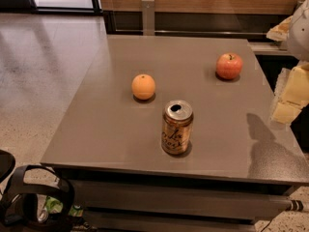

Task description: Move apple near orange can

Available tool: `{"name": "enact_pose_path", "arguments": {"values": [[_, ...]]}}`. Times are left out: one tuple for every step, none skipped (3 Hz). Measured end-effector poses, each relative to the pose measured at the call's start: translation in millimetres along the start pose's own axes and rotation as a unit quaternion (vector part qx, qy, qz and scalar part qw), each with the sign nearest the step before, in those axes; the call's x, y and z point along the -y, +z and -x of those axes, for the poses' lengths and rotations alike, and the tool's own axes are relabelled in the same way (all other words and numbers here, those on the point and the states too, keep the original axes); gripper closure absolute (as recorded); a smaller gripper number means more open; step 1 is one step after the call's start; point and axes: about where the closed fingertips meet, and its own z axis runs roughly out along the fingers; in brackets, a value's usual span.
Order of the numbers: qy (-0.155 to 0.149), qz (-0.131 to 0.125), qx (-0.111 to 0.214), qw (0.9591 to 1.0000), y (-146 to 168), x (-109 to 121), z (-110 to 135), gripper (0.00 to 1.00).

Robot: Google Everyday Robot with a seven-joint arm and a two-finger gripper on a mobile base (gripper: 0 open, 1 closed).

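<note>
**Apple rear-right, can front-centre: reach not yet made**

Step in hand, as I judge it: approach + grasp of the apple (229,65). The gripper (288,105) hangs at the right edge of view, by the table's right side and well apart from the apple. It is open, though only pale cream parts of it show. Nothing visibly held.

To do it well: come down over the apple from above, centred on its widest part and clear of the stem. It's round + smooth, so an off-centre pinch would prob. squirt it away. Lift just clear of the table (96,129), carry front-left, and set it down just beside the orange can (176,127) w/o nudging it. The can is tall, narrow and has an opened top, so it likely tips easily. The orange (143,86) sits left-rear of the can, so the can's right side looks the better spot.

Apple: red w/ yellowish patches, short stem up, sitting upright, well apart from both can and orange.
</note>
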Motion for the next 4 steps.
{"name": "enact_pose_path", "arguments": {"values": [[0.000,0.000,0.000,1.0000,0,0,0,0.00],[0.020,-0.017,0.041,0.9988,7,25,-6,0.00],[0.065,-0.044,0.148,0.9858,41,65,-28,0.00],[0.120,-0.085,0.250,0.9571,66,102,-52,0.00]]}}
